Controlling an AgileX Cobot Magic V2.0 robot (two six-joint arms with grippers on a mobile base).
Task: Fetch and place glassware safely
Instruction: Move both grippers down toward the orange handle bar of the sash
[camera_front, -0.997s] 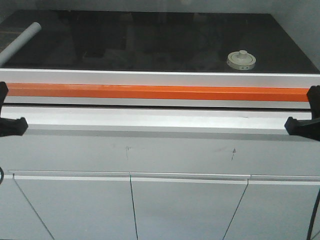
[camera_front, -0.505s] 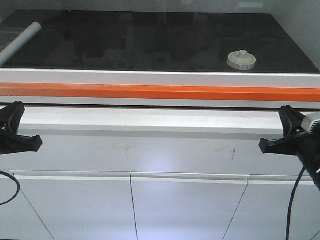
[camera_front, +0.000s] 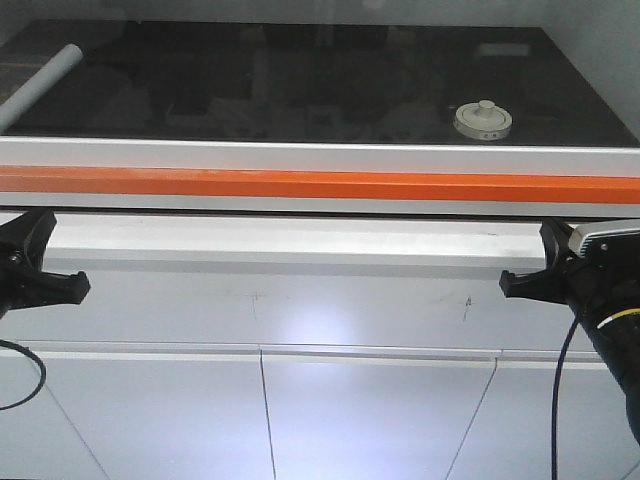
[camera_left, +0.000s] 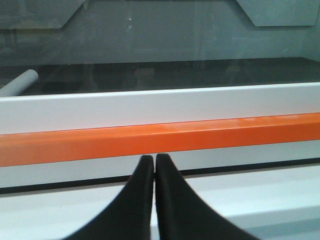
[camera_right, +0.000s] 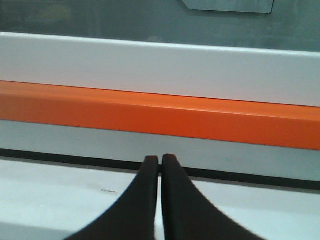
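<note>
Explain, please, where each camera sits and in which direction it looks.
Left wrist: mounted just behind the shut left gripper, facing the orange bar.
Right wrist: mounted just behind the shut right gripper, facing the same bar close up.
Front: high on the robot, looking forward and down at the white cabinet; both grippers show at the edges.
Shared: front and left wrist both show the grey tube.

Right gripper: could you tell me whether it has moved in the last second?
Yes. The right gripper has come inward, toward the small arrow mark on the cabinet, and dropped below the orange bar.
</note>
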